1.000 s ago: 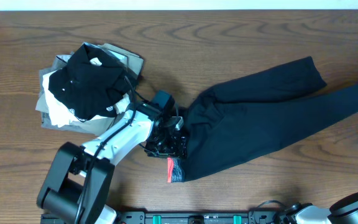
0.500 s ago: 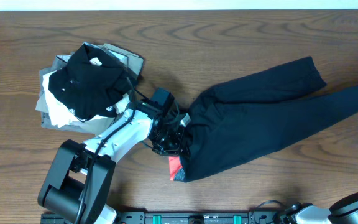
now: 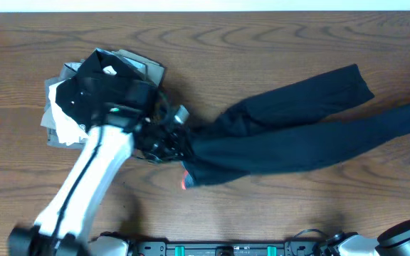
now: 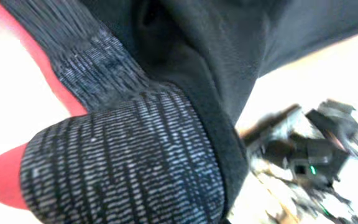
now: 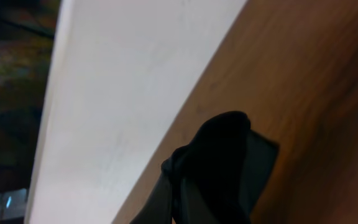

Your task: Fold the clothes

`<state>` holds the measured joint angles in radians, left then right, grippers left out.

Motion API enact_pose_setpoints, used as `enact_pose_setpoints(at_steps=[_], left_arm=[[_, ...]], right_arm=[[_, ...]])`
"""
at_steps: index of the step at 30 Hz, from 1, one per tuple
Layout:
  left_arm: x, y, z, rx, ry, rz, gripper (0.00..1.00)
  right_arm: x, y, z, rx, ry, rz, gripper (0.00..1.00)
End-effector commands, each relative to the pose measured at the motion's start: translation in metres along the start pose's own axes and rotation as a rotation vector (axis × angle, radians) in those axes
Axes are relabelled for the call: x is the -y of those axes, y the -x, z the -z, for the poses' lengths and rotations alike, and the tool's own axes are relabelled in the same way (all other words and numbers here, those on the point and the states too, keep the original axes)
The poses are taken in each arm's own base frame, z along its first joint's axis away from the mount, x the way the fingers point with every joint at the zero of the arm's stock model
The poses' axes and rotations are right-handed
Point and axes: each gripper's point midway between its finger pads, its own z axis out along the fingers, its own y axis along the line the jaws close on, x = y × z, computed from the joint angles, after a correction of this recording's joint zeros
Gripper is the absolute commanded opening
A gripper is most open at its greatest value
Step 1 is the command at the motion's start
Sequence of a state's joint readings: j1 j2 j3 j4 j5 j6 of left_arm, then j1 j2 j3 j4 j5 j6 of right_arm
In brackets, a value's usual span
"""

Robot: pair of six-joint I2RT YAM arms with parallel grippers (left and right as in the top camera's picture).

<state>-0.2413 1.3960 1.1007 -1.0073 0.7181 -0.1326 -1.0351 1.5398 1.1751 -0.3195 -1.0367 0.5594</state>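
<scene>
The black leggings [image 3: 297,135] lie stretched across the wooden table, both legs running off to the right. Their waist end is bunched at the left, with a bit of the coral-red waistband [image 3: 185,181] showing. My left gripper [image 3: 171,142] is shut on that waist end. In the left wrist view the heathered grey waistband [image 4: 123,162] fills the frame, with a coral-red edge [image 4: 5,180] at the left, and it hides my fingers. My right gripper [image 5: 213,171] is shut on the end of one leg, with its dark fingers seen against the table and a white wall.
A pile of garments [image 3: 98,99] sits at the back left, a black shirt with white marks on top of white and grey pieces, right behind my left arm. A black rail [image 3: 212,249] runs along the table's front edge. Part of the right arm [image 3: 404,238] shows at the bottom right corner.
My left gripper has shut on the leggings' waist end and moved up, lifting the waist and pulling the legs straighter. The left arm swung left. The right gripper has not moved.
</scene>
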Motion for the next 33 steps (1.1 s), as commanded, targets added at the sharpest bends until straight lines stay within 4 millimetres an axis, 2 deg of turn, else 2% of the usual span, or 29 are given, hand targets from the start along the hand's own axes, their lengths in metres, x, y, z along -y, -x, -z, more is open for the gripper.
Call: enact_pose_setpoints(at_steps=[1,3,6,10,13,18,24,26,29,30,32,33], left_arm=[[-0.007,0.016,0.040,0.173,0.134,-0.084,0.06],[-0.004,0.019,0.060,0.255,0.172,-0.114,0.06],[-0.005,0.020,0.079,0.331,0.229,-0.140,0.06],[-0.003,0.019,0.082,0.343,0.233,-0.160,0.07],[-0.012,0.022,0.080,0.336,0.273,-0.153,0.07],[-0.028,0.030,0.061,0.254,0.298,-0.133,0.07],[-0.043,0.041,0.016,0.108,0.266,-0.093,0.10],[-0.047,0.042,0.002,0.066,0.269,-0.087,0.15],[-0.058,0.036,-0.019,-0.027,0.281,-0.053,0.37],[-0.062,0.032,-0.023,-0.056,0.285,-0.037,0.48],[-0.070,0.021,-0.031,-0.127,0.296,0.005,0.61],[-0.074,0.017,-0.033,-0.154,0.300,0.021,0.64]], right_arm=[[-0.006,-0.015,-0.009,-0.040,-0.032,0.118,0.01],[0.001,-0.026,-0.017,-0.068,-0.087,0.141,0.01],[0.010,-0.040,-0.026,-0.104,-0.167,0.166,0.01],[0.023,-0.050,-0.035,-0.121,-0.283,0.193,0.02],[0.029,-0.056,-0.039,-0.130,-0.344,0.222,0.01],[0.045,-0.057,-0.038,-0.118,-0.476,0.240,0.01],[0.057,-0.048,-0.032,-0.078,-0.564,0.252,0.01],[0.062,-0.041,-0.028,-0.049,-0.610,0.260,0.01],[0.068,-0.031,-0.023,-0.006,-0.664,0.277,0.01],[0.069,-0.029,-0.022,0.004,-0.674,0.281,0.01],[0.068,-0.026,-0.022,0.015,-0.672,0.287,0.01],[0.068,-0.026,-0.022,0.017,-0.671,0.288,0.01]])
